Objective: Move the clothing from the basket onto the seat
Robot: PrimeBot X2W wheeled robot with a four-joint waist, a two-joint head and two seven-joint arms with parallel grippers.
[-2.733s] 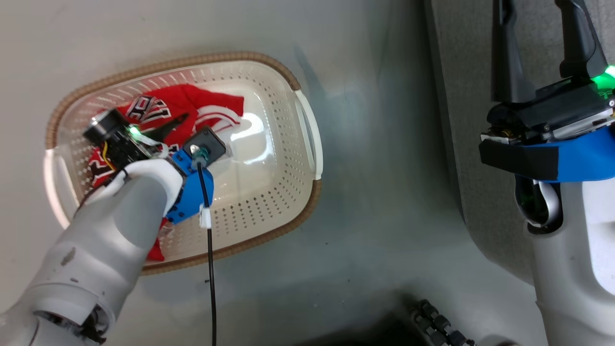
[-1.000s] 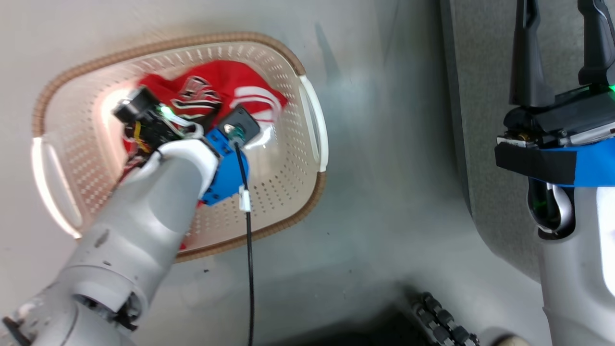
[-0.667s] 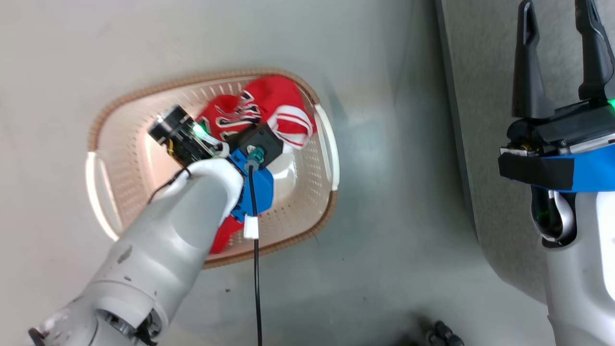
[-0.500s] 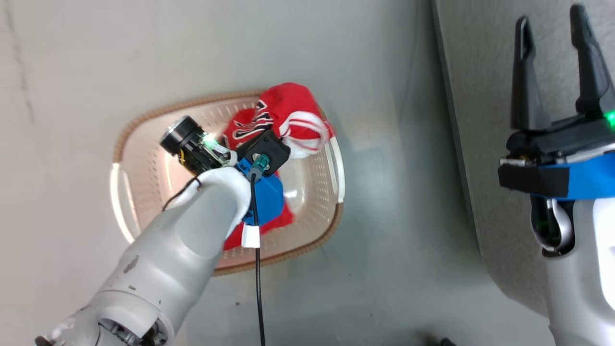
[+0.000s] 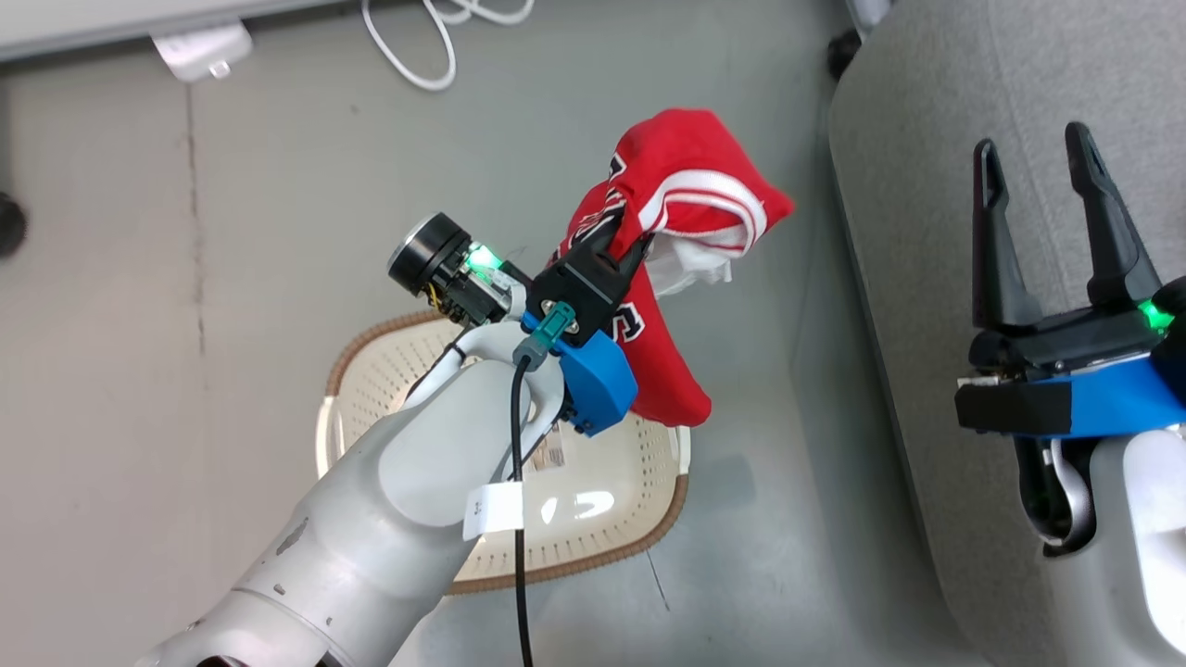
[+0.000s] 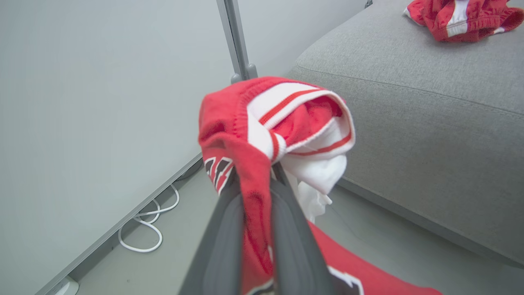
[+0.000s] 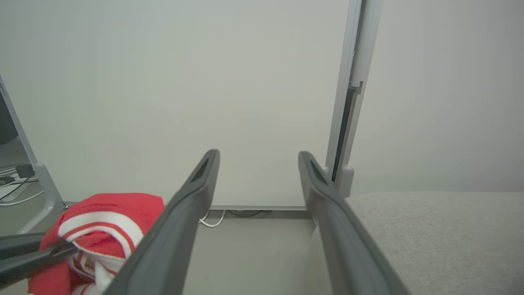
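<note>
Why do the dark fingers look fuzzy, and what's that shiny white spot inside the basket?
Left wrist view: the left tool sits right by the camera, so its fingers blur, while the jersey they pinch looks sharper. Right wrist view: the right tool, open, blurs the same way low down. Head view: the shiny spot is light glaring off the basket's smooth bottom.

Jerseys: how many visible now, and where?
2. One jersey hangs clamped in the left gripper; another jersey lies on the seat. The arm hides part of the basket.
</note>
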